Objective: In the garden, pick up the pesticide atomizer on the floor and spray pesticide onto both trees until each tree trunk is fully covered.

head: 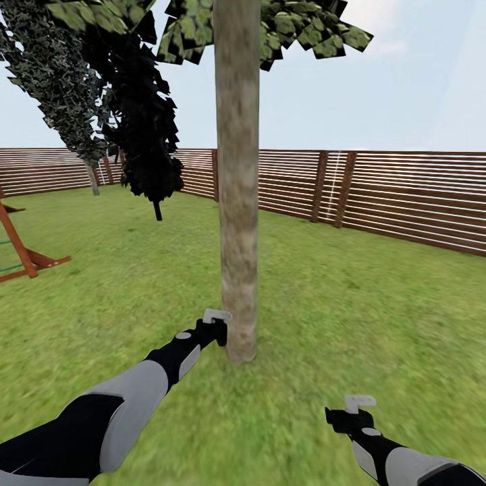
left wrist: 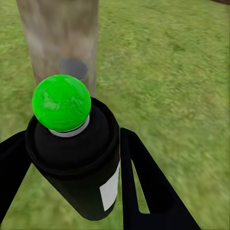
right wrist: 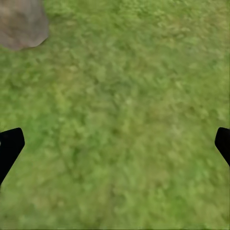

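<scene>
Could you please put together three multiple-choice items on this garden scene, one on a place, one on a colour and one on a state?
1. Where is the left gripper?
A. Beside the base of the pale mottled tree trunk
B. At the brown slatted wooden fence
C. By the red wooden frame

2. What colour is the ball on top of the black pesticide atomizer bottle?
A. Red
B. Green
C. Blue

3. What is the state of the right gripper?
A. Shut on the bottle
B. Shut on nothing
C. Open over grass

Answers: 1 A, the head view shows it next to the trunk; 2 B, the left wrist view shows a green ball; 3 C, its fingers stand wide apart, with grass between them.
</scene>
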Controlling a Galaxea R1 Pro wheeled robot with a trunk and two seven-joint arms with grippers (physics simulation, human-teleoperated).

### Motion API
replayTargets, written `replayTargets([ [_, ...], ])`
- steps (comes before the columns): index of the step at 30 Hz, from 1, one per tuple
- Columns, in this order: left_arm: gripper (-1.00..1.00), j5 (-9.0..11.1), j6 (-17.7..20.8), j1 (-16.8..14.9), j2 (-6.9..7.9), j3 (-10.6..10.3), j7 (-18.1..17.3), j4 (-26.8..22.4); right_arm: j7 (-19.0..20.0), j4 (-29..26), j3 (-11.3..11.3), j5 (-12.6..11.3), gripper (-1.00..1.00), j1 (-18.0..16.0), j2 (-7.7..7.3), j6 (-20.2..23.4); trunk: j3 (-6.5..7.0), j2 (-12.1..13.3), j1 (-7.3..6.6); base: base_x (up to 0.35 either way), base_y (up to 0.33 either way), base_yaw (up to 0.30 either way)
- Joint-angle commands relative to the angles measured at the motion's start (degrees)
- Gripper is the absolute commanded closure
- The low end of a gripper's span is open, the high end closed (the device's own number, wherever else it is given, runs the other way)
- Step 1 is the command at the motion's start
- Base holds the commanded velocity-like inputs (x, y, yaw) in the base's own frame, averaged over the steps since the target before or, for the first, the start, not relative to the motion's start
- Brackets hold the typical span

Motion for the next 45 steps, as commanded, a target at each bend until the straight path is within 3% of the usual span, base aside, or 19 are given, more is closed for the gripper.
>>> replayTargets([
  [1, 1.00, -0.4, -0.3, -0.1, 0.01, -0.1, 0.0, 0.1, 0.0, 0.2, 0.5, -0.4, -1.00, -0.1, 0.03, -0.3, -0.09, -0.1, 0.05, 0.229, 0.002, 0.000],
  [13, 1.00, -0.4, -0.2, -0.1, 0.00, 0.0, 0.0, 0.1, 0.0, 0.2, 0.5, -0.4, -1.00, 0.0, 0.03, -0.3, -0.09, -0.1, 0.05, 0.224, 0.000, 0.000],
  [30, 1.00, -0.4, -0.2, -0.1, 0.02, 0.1, 0.3, 0.0, 0.1, 0.2, 0.5, -0.4, -1.00, 0.2, 0.03, -0.3, -0.09, -0.1, 0.05, 0.061, 0.010, 0.000],
  [32, 1.00, -0.4, -0.2, -0.1, 0.01, 0.1, 1.6, 0.0, 0.1, 0.2, 0.5, -0.4, -1.00, 0.2, 0.03, -0.3, -0.09, -0.1, 0.05, 0.004, 0.001, 0.000],
  [35, 1.00, -0.3, -0.2, -0.1, -0.20, -0.1, 7.4, 0.0, 0.0, 0.2, 0.5, -0.4, -1.00, 0.2, 0.03, -0.3, -0.09, -0.1, 0.05, 0.001, 0.000, 0.000],
  [45, 1.00, -0.3, -0.2, -0.1, -0.41, 0.0, 7.1, 0.4, 0.1, 0.2, 0.5, -0.4, -1.00, 0.2, 0.03, -0.3, -0.09, -0.1, 0.05, 0.000, 0.000, 0.000],
])
